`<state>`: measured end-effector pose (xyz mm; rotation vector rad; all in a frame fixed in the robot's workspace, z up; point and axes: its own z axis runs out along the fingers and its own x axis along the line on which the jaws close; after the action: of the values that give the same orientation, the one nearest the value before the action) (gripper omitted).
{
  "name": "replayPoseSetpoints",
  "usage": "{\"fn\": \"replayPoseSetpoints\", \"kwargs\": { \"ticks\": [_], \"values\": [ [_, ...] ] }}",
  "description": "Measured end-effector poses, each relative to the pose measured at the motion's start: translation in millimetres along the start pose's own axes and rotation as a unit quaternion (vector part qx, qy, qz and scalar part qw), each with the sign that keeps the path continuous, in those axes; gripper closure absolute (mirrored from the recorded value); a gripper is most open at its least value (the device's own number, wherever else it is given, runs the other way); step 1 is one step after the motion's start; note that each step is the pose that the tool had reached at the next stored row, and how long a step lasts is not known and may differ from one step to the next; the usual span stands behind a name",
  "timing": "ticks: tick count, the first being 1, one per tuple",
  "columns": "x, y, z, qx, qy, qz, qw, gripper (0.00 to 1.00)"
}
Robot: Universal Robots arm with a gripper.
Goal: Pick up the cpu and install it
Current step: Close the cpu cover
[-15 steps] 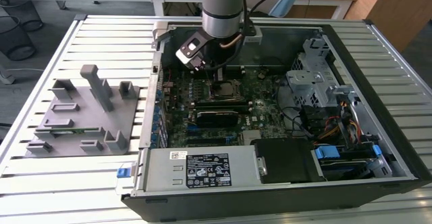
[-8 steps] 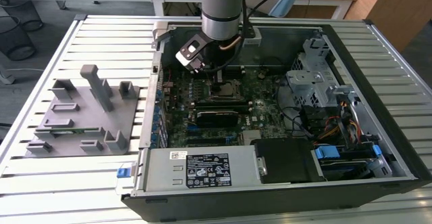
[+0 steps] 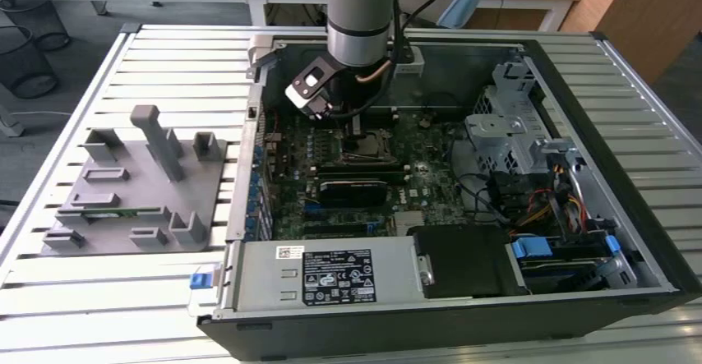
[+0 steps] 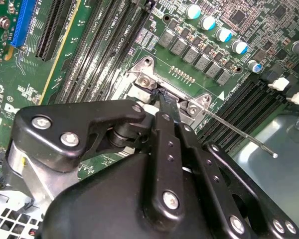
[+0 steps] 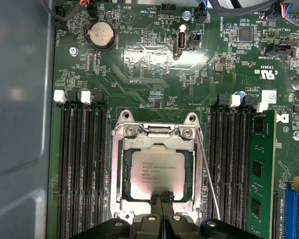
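The cpu (image 5: 157, 172), a flat square chip with a silver-grey top, lies inside the metal socket frame (image 5: 120, 164) on the green motherboard (image 5: 154, 64). In the first wrist view my gripper (image 5: 162, 197) is shut, its two black fingertips pressed together with nothing between them, right at the middle of one edge of the cpu. I cannot tell whether they touch its top. In the second wrist view the gripper (image 4: 162, 98) points down at the socket frame (image 4: 148, 79) and hides the chip. In the exterior view the gripper (image 3: 357, 134) hangs over the socket (image 3: 371, 147) inside the open computer case.
A thin wire lever (image 5: 209, 174) runs slanted beside the socket. Black memory slots (image 5: 82, 164) flank it on both sides. The case walls (image 3: 614, 134), a drive cage (image 3: 510, 126) and cables surround the board. A grey plastic tray (image 3: 131, 187) with upright blocks lies outside the case.
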<state>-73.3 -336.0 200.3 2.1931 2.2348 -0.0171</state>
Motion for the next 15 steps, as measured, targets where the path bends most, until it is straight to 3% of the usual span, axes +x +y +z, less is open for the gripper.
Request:
{"fn": "replayPoseSetpoints", "kwargs": {
  "ticks": [6, 15],
  "values": [
    [0.0, 0.0, -4.1, -0.0001, 0.0001, 0.000, 1.0000, 0.89],
    [-0.3, -0.1, -19.5, 0.0000, 0.0001, 0.000, 1.0000, 0.89]
  ]
}}
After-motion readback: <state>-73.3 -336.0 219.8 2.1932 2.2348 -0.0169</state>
